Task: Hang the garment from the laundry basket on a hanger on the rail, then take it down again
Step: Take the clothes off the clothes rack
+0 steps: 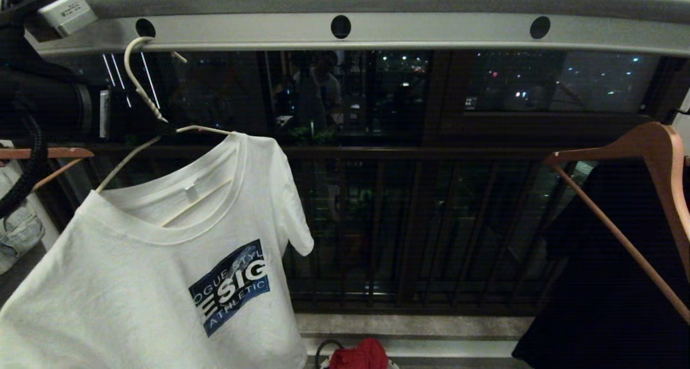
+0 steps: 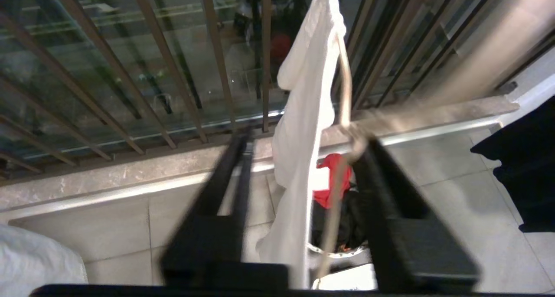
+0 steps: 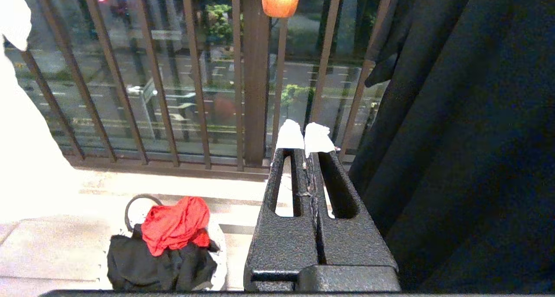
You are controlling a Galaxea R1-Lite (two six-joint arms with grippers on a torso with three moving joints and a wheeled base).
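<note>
Now the left gripper (image 2: 299, 158) is up at the white hanger (image 1: 141, 91), its dark fingers (image 2: 386, 188) apart on either side of the wire and the T-shirt.

In the left wrist view one finger sits right against the hanger's neck, though motion blur makes it impossible to tell whether it is actually touching. From the head view the gripper itself is just a small dark shape at the hanger's neck. The hanger's hook sits in a round hole of the pale rail (image 1: 377, 29). On it hangs the T-shirt (image 1: 161, 261), tilted, blue chest print partly readable, lower hem cut off. Down on the floor, the laundry basket (image 3: 219, 249) is mostly buried under a red cloth (image 3: 175, 223) and black garment (image 3: 160, 264). The right gripper (image 3: 303, 136) hangs beside a dark hanging garment (image 3: 468, 136), fingers pressed together.
</note>
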